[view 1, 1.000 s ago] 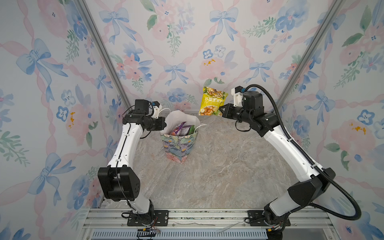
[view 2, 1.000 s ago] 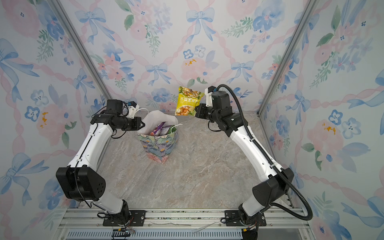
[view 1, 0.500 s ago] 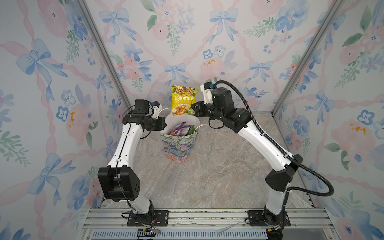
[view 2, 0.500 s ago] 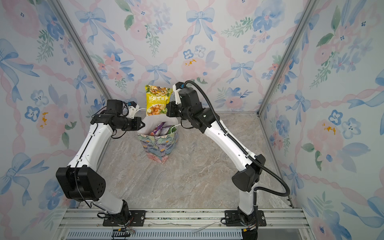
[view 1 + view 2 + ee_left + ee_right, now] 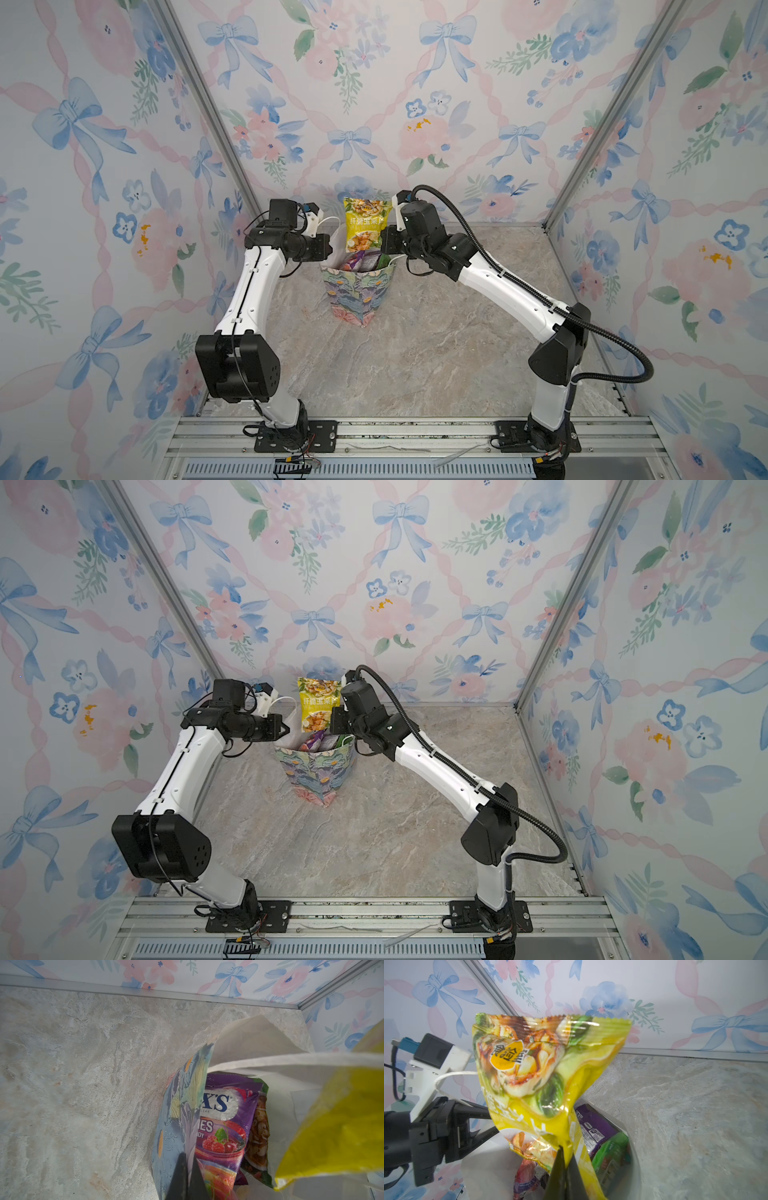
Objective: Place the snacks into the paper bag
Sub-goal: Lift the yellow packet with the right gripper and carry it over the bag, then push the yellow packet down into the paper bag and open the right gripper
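While the right pincer (image 5: 564, 1160) holds it, the yellow packet (image 5: 546, 1076) gleams.

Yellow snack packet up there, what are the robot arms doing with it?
The right tool is shut on the yellow snack packet and holds it upright just above the open paper bag. The left tool pinches the bag's wall so its mouth is open. A purple FOX'S packet and a green packet are already inside.

The yellow packet (image 5: 550, 1084) is glossy crinkled plastic, the paper bag (image 5: 359, 291) matt, the tabletop (image 5: 415, 353) stone-look.
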`<control>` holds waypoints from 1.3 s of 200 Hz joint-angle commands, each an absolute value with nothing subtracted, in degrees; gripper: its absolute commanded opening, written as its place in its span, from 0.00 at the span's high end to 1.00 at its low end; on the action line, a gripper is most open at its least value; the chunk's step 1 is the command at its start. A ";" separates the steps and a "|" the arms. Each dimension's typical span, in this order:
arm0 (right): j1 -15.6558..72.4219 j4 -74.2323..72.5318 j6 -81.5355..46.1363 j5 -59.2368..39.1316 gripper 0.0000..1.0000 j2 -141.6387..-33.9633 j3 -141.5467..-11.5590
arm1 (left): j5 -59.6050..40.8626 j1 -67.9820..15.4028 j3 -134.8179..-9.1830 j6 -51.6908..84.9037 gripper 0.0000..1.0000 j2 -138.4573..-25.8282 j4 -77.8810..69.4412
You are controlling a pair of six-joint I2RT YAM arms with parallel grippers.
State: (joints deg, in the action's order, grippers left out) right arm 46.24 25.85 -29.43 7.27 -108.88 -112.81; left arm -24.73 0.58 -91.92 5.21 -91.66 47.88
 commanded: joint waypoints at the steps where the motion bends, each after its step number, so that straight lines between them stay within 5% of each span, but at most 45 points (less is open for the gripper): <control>1: 46.48 23.88 -29.92 8.97 1.00 -105.58 -111.52 | -24.08 1.23 -91.04 5.10 1.00 -90.48 49.04; 112: 48.60 23.62 -34.80 5.22 1.00 -103.44 -102.57 | -24.08 1.23 -91.03 5.10 1.00 -90.44 49.05; 131: 48.69 24.65 -34.89 4.44 0.87 -103.87 -103.14 | -24.08 1.30 -91.00 5.16 1.00 -90.40 49.04; 156: 48.69 26.79 -33.00 5.58 0.45 -103.33 -105.41 | -23.99 1.23 -90.99 5.14 1.00 -90.44 49.06; 180: 48.91 29.28 -27.42 8.17 0.34 -102.75 -110.19 | -24.08 1.25 -91.11 5.10 1.00 -90.56 49.09; 217: 49.70 38.39 -17.52 11.04 0.34 -108.51 -124.65 | -23.91 1.28 -91.01 5.15 1.00 -90.53 49.09; 260: 50.52 53.36 -11.08 11.25 0.49 -122.13 -146.24 | -23.99 1.27 -91.06 5.12 1.00 -90.87 49.09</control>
State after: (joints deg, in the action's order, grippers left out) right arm 49.43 40.25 -16.91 9.93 -114.04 -138.63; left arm -24.51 0.58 -91.88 5.19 -91.66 47.92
